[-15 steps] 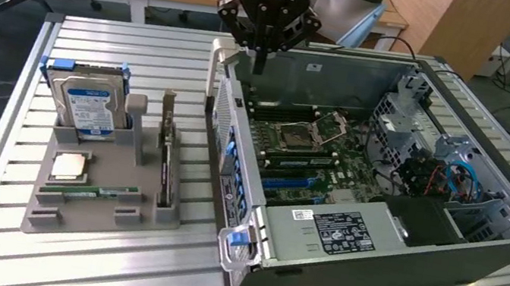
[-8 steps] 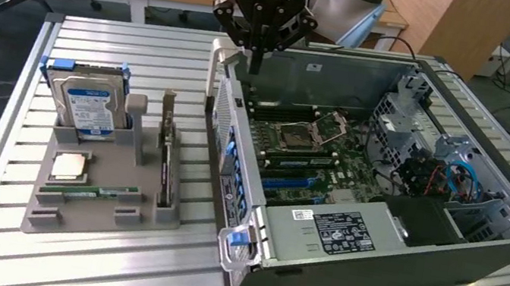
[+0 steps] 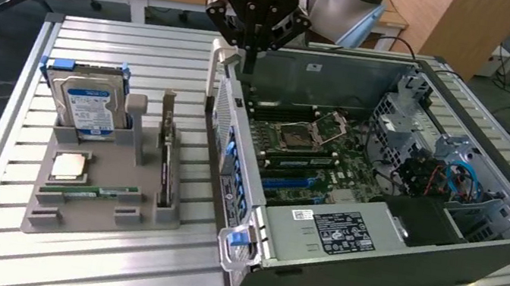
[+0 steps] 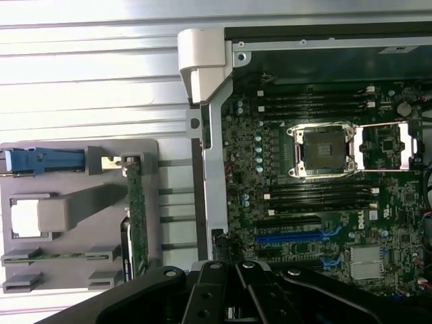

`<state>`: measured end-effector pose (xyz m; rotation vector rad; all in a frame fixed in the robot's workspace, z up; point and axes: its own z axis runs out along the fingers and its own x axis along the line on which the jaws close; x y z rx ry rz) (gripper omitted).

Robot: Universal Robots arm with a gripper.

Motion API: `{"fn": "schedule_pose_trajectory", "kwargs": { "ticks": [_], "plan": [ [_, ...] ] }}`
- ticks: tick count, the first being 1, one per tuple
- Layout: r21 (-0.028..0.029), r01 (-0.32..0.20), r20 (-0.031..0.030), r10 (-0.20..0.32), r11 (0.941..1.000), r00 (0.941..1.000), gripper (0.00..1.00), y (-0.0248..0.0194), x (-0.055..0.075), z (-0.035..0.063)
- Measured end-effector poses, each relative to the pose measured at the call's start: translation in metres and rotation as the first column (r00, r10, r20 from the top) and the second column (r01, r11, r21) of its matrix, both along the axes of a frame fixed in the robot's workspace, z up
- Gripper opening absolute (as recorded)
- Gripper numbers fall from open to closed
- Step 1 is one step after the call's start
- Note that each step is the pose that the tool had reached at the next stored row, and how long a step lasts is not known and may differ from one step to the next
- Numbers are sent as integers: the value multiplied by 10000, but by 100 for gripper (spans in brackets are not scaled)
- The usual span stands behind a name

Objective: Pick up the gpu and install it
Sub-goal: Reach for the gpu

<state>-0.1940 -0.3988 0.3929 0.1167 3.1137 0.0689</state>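
- Exterior view: the clenched, empty hand hangs over the computer case.
- The gray tray, at 9 o'clock from the case, holds the gpu on edge and a hard drive.

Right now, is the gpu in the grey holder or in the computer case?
In the grey holder: the gpu stands on edge in its slot, outside the computer case.

Case wall below the tool divides tray from the uncovered motherboard
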Motion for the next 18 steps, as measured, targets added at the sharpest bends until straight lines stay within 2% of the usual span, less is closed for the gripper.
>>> {"fn": "schedule_pose_trajectory", "kwargs": {
  "ticks": [18],
  "plan": [
    [0, -1, 0, 1, 10000, 10000, 11, 0, -83, 0]
  ]
}}
